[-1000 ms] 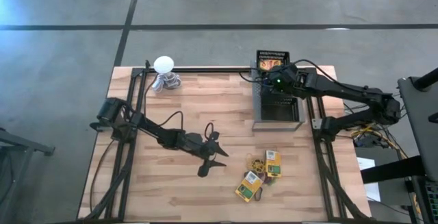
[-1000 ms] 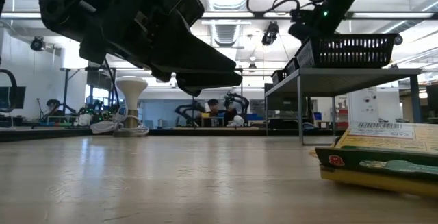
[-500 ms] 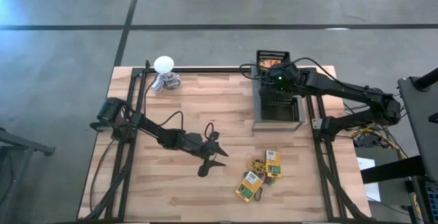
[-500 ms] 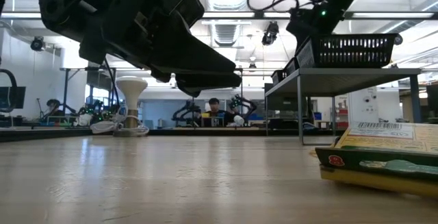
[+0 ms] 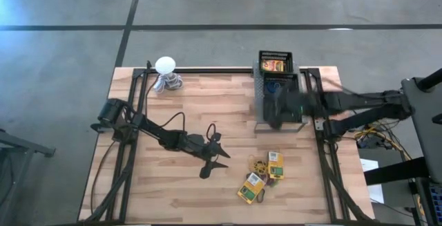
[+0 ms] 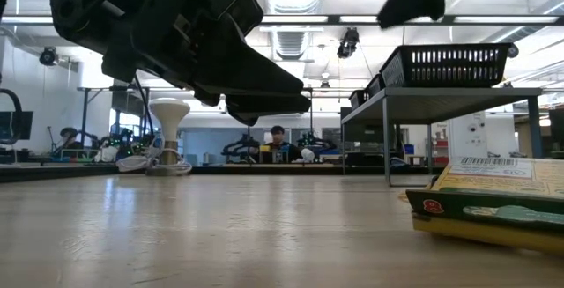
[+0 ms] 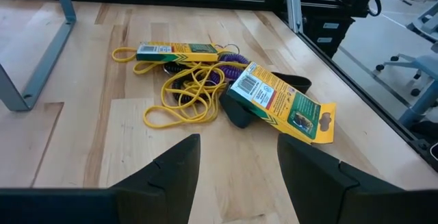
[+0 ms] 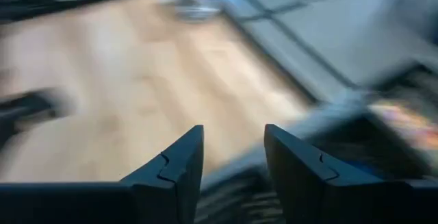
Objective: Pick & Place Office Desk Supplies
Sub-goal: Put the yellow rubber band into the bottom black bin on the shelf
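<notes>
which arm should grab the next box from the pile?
Right. The left gripper hangs open but still beside the pile of boxes, which fills its wrist view. The right gripper is over the black basket, opening and moving toward the pile.

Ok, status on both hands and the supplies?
Left hand open, facing yellow-and-green cardboard boxes and yellow rubber bands. Right hand open, empty, over black wire basket. Nothing blocking.

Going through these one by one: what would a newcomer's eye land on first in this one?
Probably the bright heap of yellow-and-green boxes tangled with yellow rubber bands on the wooden table, lying just ahead of the left gripper with its jaws open. Next, the black mesh basket at the table's far right edge, with one box already inside and the right gripper empty above the nearer basket, jaws apart.
</notes>
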